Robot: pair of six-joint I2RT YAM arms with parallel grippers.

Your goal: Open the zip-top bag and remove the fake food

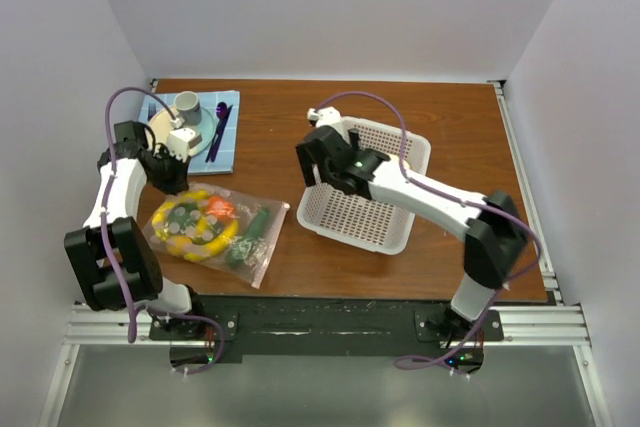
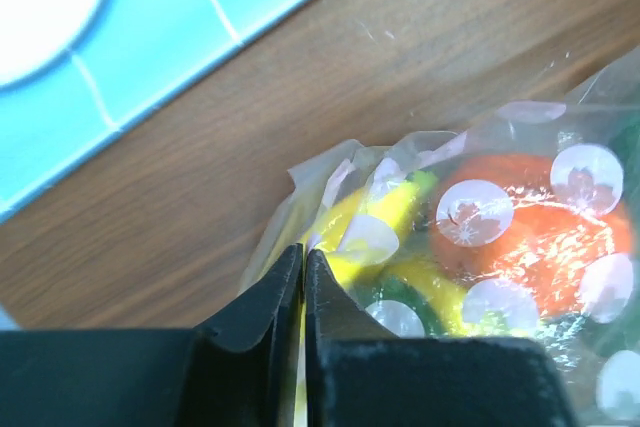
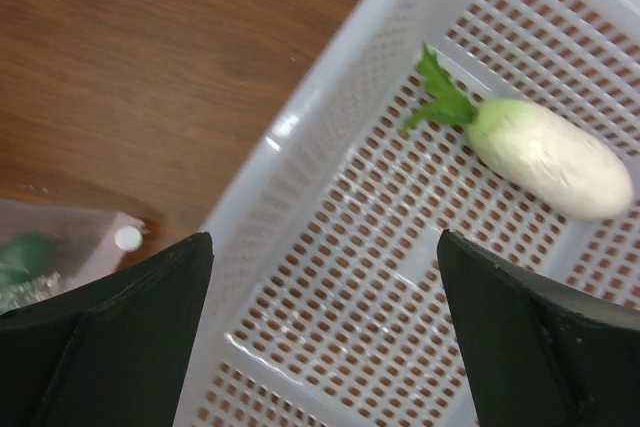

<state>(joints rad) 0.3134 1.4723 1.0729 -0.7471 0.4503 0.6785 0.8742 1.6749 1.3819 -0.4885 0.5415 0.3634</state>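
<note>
The zip-top bag [image 1: 262, 259] lies flat on the table's front left, clear with pale dots. Inside it is fake food: a yellow banana and corn [image 1: 190, 232], an orange tomato [image 1: 221, 209] and a green cucumber [image 1: 251, 232]. My left gripper [image 1: 176, 173] is at the bag's far left corner, jaws closed on the bag's edge [image 2: 303, 250]; yellow fruit [image 2: 345, 247] and the tomato [image 2: 540, 237] show through the film. My right gripper [image 3: 322, 237] is open and empty over the white basket's left wall [image 3: 300, 147]. A cream-white radish piece [image 3: 550, 157] lies in the basket.
The white mesh basket [image 1: 350, 235] stands right of centre. A light blue mat [image 1: 228, 147] at the back left carries a plate [image 1: 165, 129], a grey cup [image 1: 187, 103] and a purple utensil [image 1: 219, 122]. White walls enclose the table.
</note>
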